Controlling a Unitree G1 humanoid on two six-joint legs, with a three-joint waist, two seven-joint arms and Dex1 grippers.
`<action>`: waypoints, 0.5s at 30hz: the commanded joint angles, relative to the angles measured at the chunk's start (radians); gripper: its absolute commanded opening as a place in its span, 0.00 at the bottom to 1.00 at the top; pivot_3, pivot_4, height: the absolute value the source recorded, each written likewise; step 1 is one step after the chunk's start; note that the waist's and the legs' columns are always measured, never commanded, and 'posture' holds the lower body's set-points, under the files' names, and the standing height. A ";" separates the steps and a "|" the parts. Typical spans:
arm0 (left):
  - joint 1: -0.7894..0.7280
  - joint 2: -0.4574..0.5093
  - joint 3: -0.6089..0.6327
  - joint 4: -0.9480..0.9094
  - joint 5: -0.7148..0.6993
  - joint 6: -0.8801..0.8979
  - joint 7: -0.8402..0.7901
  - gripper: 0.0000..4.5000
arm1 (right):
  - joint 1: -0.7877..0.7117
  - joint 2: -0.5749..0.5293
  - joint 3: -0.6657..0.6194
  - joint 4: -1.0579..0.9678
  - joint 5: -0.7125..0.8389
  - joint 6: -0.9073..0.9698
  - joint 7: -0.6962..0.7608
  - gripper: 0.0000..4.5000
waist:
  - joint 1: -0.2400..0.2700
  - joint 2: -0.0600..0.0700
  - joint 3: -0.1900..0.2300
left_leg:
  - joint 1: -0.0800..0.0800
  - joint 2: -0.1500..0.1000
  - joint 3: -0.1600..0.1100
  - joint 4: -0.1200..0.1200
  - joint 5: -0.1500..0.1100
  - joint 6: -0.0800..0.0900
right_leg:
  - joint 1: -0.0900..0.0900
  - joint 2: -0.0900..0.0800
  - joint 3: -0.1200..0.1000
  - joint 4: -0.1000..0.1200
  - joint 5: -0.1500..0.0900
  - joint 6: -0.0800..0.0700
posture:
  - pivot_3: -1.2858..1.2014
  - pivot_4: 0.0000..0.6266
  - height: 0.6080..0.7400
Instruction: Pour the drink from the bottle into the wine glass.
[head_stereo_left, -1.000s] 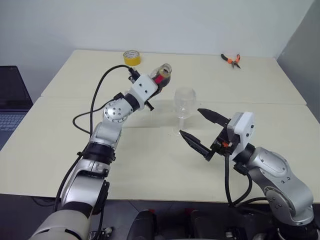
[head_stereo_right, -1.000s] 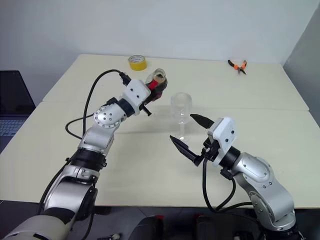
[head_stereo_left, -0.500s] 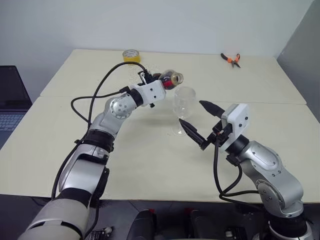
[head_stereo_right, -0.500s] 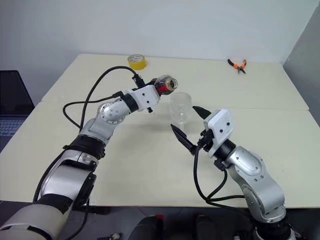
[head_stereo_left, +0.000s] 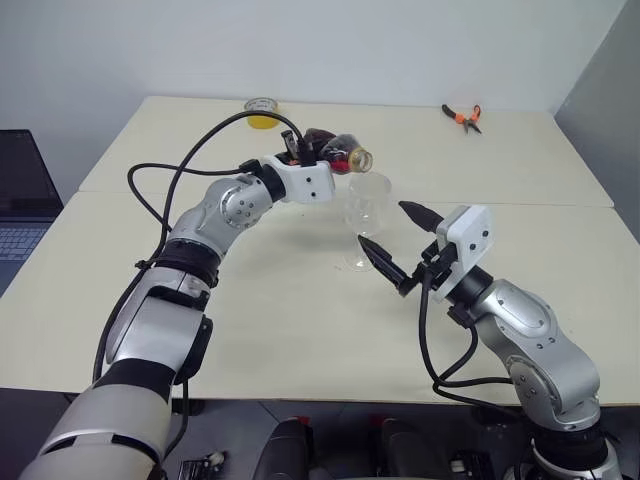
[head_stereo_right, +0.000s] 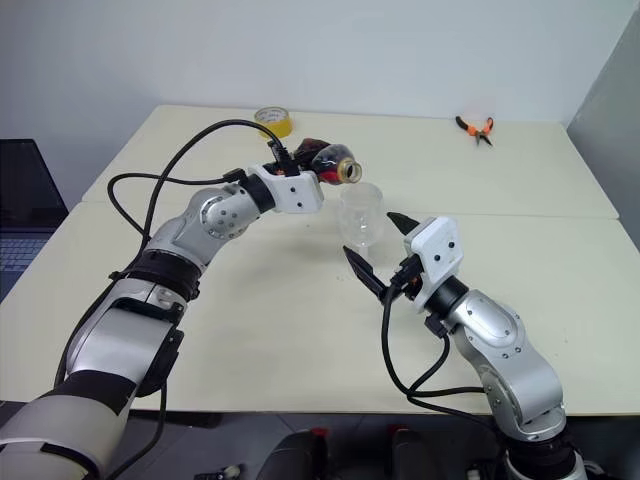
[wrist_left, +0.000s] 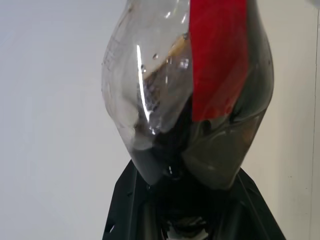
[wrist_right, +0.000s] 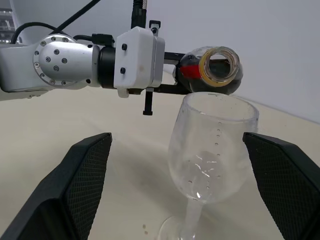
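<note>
Tilting bottle (head_stereo_left: 338, 152) mouth over wine glass (head_stereo_left: 367, 205) rim, R pincer (head_stereo_left: 402, 247) astride.

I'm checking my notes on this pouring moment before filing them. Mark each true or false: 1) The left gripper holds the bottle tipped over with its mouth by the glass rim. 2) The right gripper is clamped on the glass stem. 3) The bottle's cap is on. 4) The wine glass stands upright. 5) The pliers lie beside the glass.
1) True: the left gripper holds the bottle tipped, its mouth near the rim of the wine glass.
2) False: the right gripper is open, its fingers either side of the glass without touching it.
3) False: its mouth is open.
4) True.
5) False: the pliers lie far back on the table.
</note>
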 joint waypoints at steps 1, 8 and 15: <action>-0.054 0.015 0.000 -0.015 0.015 -0.026 0.040 0.14 | -0.014 0.004 0.002 -0.020 -0.007 -0.004 -0.002 1.00 | -0.001 0.000 0.000 | 0.000 0.000 0.000 0.000 0.000 0.000 | 0.000 0.000 0.000 0.000 0.000 0.000 | 0.52 0.24 1.00; -0.082 0.028 -0.021 -0.014 0.058 -0.035 0.079 0.14 | -0.013 0.010 0.005 -0.019 -0.020 -0.002 -0.007 1.00 | 0.000 0.000 0.000 | 0.000 0.000 0.000 0.000 0.000 0.000 | 0.000 0.000 0.000 0.000 0.000 0.000 | 0.52 0.24 1.00; -0.098 0.039 -0.040 -0.017 0.100 -0.047 0.113 0.14 | -0.016 0.013 0.006 -0.020 -0.022 0.001 -0.010 1.00 | 0.000 0.000 0.000 | 0.000 0.000 0.000 0.000 0.000 0.000 | 0.000 0.000 0.000 0.001 0.000 0.000 | 0.52 0.24 1.00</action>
